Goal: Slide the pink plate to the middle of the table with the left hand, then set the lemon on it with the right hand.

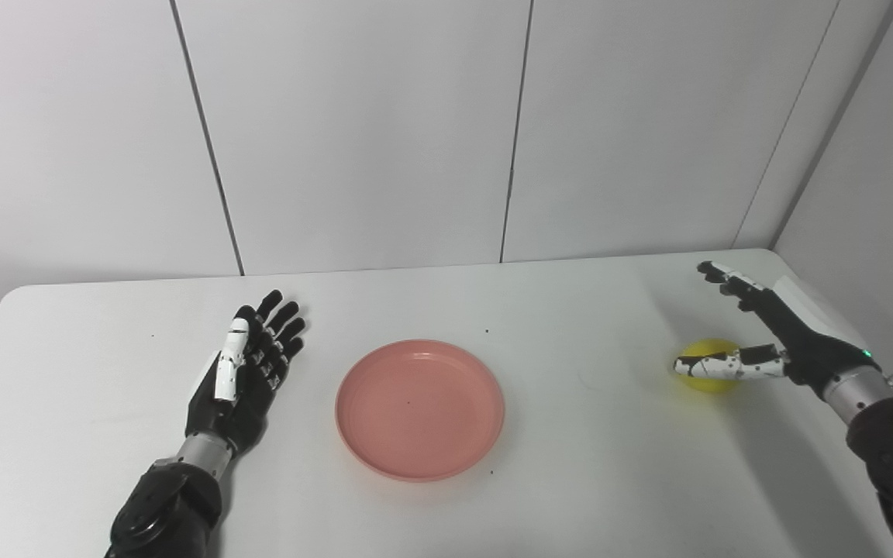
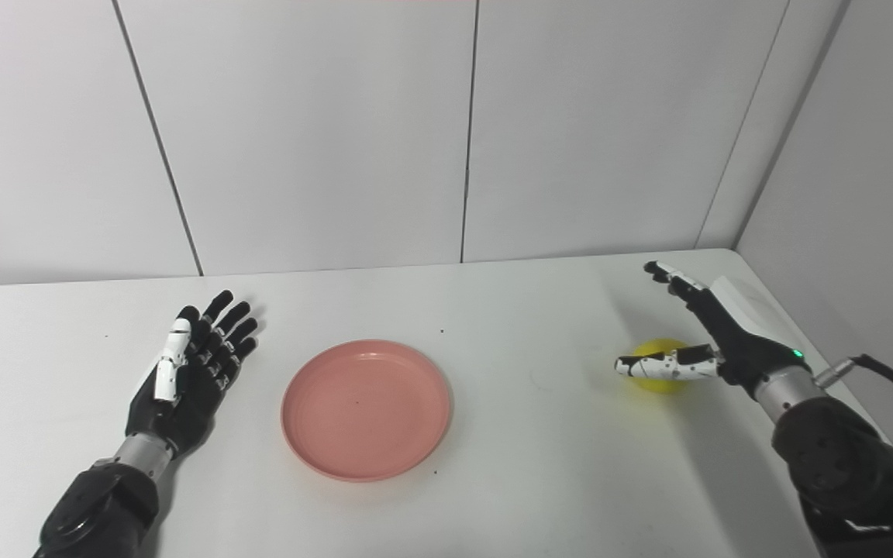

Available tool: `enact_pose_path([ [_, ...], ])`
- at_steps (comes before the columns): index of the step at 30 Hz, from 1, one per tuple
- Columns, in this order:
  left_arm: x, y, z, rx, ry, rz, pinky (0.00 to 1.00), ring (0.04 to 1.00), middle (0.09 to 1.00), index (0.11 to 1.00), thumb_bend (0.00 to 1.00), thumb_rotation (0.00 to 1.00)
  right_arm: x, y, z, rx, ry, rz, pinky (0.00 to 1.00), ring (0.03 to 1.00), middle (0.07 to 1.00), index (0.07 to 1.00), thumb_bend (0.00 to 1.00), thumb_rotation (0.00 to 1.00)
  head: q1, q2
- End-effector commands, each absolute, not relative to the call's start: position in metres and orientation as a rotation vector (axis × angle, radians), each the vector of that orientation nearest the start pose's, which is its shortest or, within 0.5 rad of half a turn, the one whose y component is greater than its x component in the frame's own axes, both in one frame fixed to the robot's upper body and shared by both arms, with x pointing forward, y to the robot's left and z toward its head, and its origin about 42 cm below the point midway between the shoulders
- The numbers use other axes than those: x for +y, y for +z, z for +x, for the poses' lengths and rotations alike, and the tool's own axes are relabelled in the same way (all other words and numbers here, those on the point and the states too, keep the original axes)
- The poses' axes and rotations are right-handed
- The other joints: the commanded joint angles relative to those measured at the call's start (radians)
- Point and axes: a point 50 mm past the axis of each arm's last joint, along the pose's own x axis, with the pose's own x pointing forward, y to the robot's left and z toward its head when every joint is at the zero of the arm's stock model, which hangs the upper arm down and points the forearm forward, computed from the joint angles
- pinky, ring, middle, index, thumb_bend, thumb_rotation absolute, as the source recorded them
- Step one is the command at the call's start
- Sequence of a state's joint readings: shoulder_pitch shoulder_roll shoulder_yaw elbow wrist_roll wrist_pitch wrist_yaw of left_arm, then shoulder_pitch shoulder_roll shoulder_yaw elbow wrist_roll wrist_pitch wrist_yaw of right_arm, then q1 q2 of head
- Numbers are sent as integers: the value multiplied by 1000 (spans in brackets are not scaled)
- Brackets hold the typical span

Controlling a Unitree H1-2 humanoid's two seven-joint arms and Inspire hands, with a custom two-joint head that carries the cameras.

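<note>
So the pink plate (image 1: pixel 420 408) is already sitting pretty much mid-table, which I'd read as the sliding step being done, and we're now on the lemon part. The left hand (image 1: pixel 243 372) lies off to the left of the plate, near it but clearly not touching, fingers stretched out flat and a bit apart, holding nothing; looks parked. The lemon (image 2: pixel 658 365) is well to the right of the plate, toward the table's right edge. The right hand (image 2: pixel 706 339) is spread wide open around it: thumb lying across the near side of the lemon, the other fingers reaching past on the far side, so the fruit sits in the gap between them. Can't tell whether the thumb actually touches the lemon or just passes in front of it, but nothing is closed on it yet. My guess is the next move is curling the fingers in to get a proper wrap, then lifting and carrying it left to set it on the plate. A round lemon could roll off if the thumb nudges it before the fingers close, so both sides should probably close together.
</note>
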State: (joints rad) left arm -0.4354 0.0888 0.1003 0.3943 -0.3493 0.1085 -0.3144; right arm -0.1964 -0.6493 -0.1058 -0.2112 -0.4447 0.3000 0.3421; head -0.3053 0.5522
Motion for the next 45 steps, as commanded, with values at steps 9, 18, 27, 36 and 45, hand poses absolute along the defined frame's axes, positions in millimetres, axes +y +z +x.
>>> enact_pose_path([
  [9, 219, 138, 418, 60, -314, -296, 974, 957, 956, 947, 434, 1000, -404, 281, 338, 29, -8, -1076, 861, 890, 893, 897, 1000, 328, 9, 2],
  [18, 221, 138, 417, 60, -318, -289, 978, 956, 954, 948, 442, 1000, -408, 281, 344, 54, 7, -1085, 874, 895, 896, 901, 1000, 290, 6, 6],
  [27, 221, 138, 417, 65, -314, -292, 977, 957, 953, 948, 448, 1000, -409, 277, 347, 71, 29, -1096, 861, 893, 898, 901, 1000, 230, 6, 12],
  [36, 221, 138, 416, 66, -318, -295, 978, 959, 956, 951, 444, 1000, -414, 274, 354, 90, 46, -1112, 856, 889, 894, 900, 1000, 231, 5, 17],
  [45, 222, 138, 415, 69, -315, -292, 976, 957, 954, 949, 442, 1000, -416, 273, 360, 116, 53, -1126, 848, 883, 890, 895, 1000, 207, 5, 20],
])
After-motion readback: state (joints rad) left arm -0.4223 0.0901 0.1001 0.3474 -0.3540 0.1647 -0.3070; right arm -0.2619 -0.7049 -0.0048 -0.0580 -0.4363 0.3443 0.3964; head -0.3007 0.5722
